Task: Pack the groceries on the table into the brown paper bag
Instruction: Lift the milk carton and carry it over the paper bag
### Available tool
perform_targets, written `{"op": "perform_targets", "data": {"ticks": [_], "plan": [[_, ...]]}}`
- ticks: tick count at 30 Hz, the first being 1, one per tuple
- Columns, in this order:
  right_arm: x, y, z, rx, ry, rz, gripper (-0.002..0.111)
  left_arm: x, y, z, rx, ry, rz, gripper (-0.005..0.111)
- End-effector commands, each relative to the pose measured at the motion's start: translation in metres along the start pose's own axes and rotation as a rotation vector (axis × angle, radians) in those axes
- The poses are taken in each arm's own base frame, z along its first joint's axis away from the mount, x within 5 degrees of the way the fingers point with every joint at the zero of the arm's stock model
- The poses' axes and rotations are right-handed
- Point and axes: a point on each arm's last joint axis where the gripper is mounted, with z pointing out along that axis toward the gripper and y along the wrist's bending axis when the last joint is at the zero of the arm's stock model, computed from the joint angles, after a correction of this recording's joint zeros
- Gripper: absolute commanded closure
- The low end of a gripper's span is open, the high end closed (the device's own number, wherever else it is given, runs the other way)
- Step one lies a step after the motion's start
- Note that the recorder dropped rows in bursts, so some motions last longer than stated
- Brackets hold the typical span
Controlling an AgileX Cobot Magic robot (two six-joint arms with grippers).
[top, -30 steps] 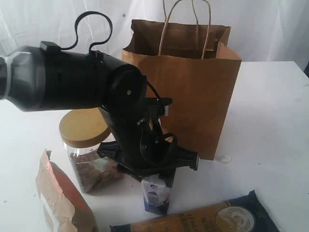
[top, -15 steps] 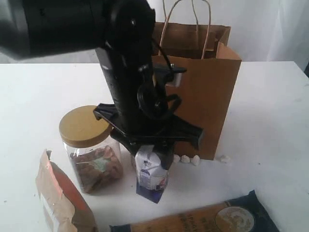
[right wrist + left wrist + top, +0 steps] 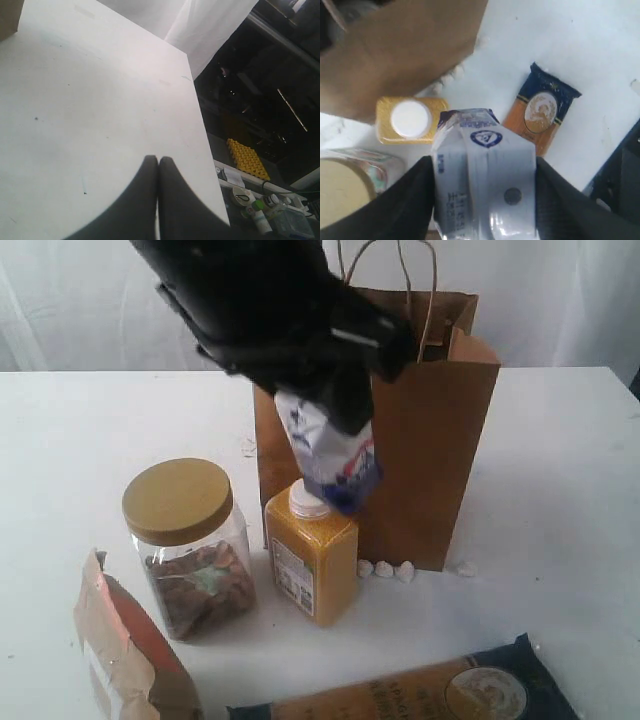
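- Grip: left jaws clamp the small white-blue carton, tilted in air above the yellow white-capped bottle, beside the brown paper bag, probably to clear its rim.
- Right jaws clenched, empty, near an edge of the surface.

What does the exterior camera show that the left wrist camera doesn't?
Only the exterior view: the handles and open top of the brown paper bag, the orange-brown pouch, and the small white-blue carton held above the yellow white-capped bottle. Only the left wrist view: the carton's top clamped between the left gripper's fingers. Both: carton, bottle, clear jar with tan lid, bag wall, long dark-blue-and-tan packet.
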Motion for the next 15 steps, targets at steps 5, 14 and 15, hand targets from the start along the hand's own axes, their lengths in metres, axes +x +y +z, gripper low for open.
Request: {"op": "perform_targets", "data": {"ticks": [5,14,15], "plan": [[0.0,0.0,0.0,0.004,-0.005,-0.001,0.108,0.002,0.015,-0.095,-0.219,-0.219,0.109,0.107],[0.0,0.0,0.0,0.004,-0.005,-0.001,0.108,-0.032,0.025,-0.106,-0.406,-0.517,0.225,0.107],[0.0,0.0,0.0,0.004,-0.005,-0.001,0.108,-0.038,0.024,-0.099,-0.405,-0.532,0.246,0.107]]}}
